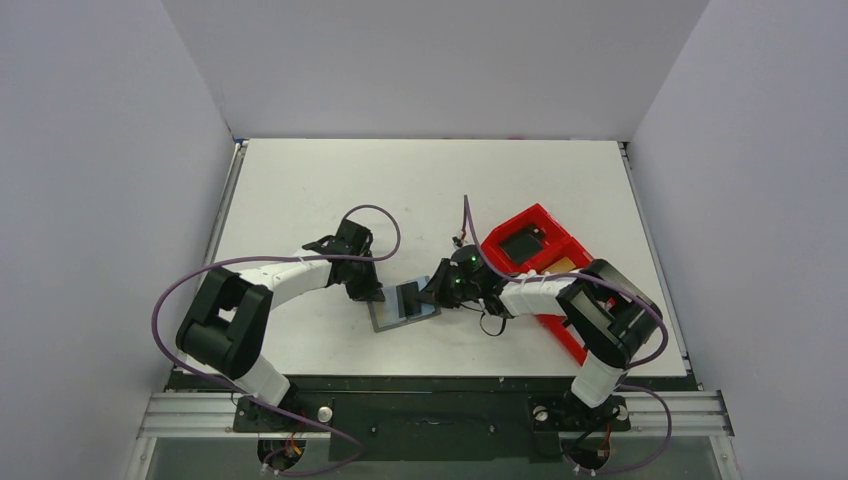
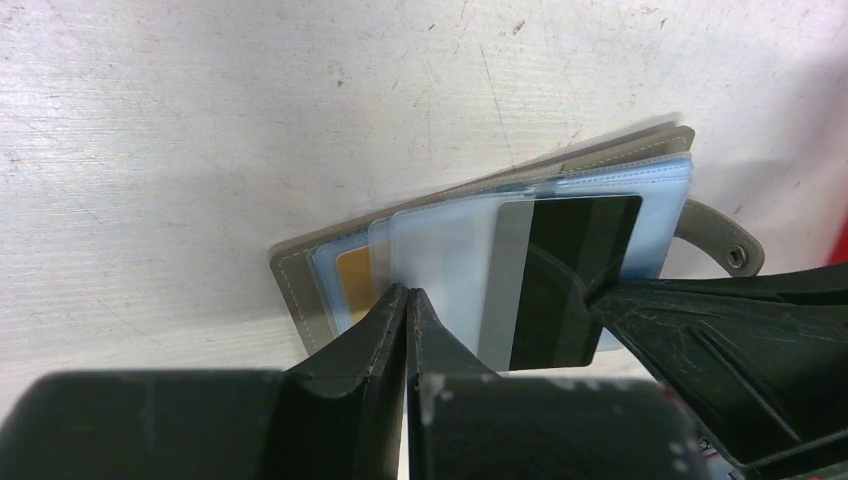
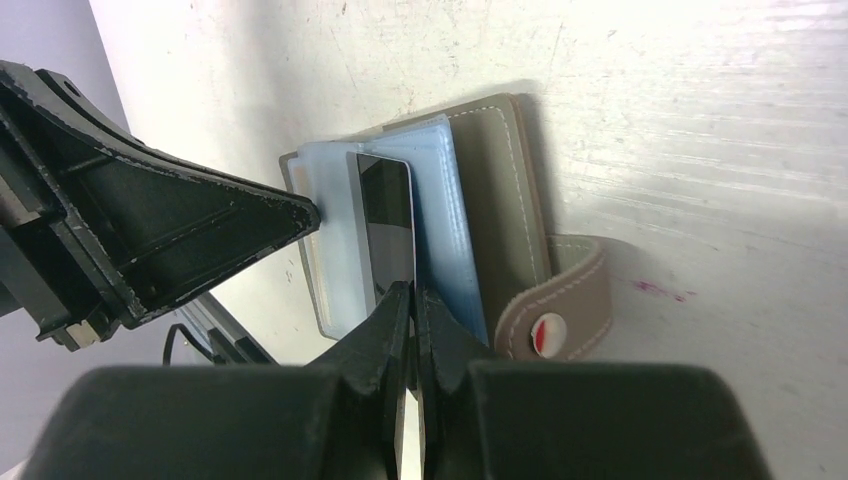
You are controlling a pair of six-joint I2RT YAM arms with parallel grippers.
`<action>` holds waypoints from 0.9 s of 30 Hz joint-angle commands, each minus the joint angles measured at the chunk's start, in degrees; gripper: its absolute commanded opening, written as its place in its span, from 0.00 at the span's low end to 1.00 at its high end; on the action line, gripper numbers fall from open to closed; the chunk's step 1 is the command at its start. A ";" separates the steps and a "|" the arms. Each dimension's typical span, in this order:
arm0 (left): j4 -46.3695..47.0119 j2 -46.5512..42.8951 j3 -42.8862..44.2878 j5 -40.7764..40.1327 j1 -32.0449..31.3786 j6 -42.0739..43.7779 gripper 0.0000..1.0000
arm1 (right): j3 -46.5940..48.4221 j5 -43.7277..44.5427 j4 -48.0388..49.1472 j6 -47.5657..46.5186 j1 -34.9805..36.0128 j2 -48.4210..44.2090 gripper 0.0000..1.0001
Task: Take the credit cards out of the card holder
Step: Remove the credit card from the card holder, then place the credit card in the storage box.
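The card holder lies open on the table between my two grippers, its grey cover underneath and its blue-grey sleeves on top. A credit card with a dark glossy face sticks partway out of a sleeve. My right gripper is shut on that card's near edge. My left gripper is shut, its tips pressed onto the clear sleeve at the holder's other end. An orange credit card sits in a pocket beside the left tips. The tab with its snap is curled up beside the holder.
A long red tray stands right of the holder, behind my right arm, with a dark block and a tan piece in it. The right arm's cable loops just in front of the tray.
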 commanded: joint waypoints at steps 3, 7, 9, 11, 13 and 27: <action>-3.56 -0.03 -1.23 -3.21 0.70 2.41 0.00 | 0.36 4.92 -6.49 -4.08 -0.76 -5.52 0.00; -3.84 -0.93 -0.25 -2.36 0.61 2.90 0.00 | 0.76 6.23 -9.17 -5.12 -0.74 -8.11 0.00; -4.43 -1.20 0.68 -1.98 0.54 3.37 0.00 | 1.08 6.46 -10.12 -5.50 -0.79 -9.09 0.00; -5.17 -1.98 2.13 -1.60 0.46 3.80 0.00 | 1.71 6.65 -11.53 -5.94 -0.79 -10.72 0.00; -5.50 -2.46 3.00 -1.25 0.32 3.97 0.00 | 2.12 6.82 -12.45 -6.32 -0.77 -11.49 0.00; -9.84 -7.55 10.35 -0.43 -1.20 5.04 0.33 | 4.46 7.82 -16.98 -7.44 -0.79 -16.00 0.00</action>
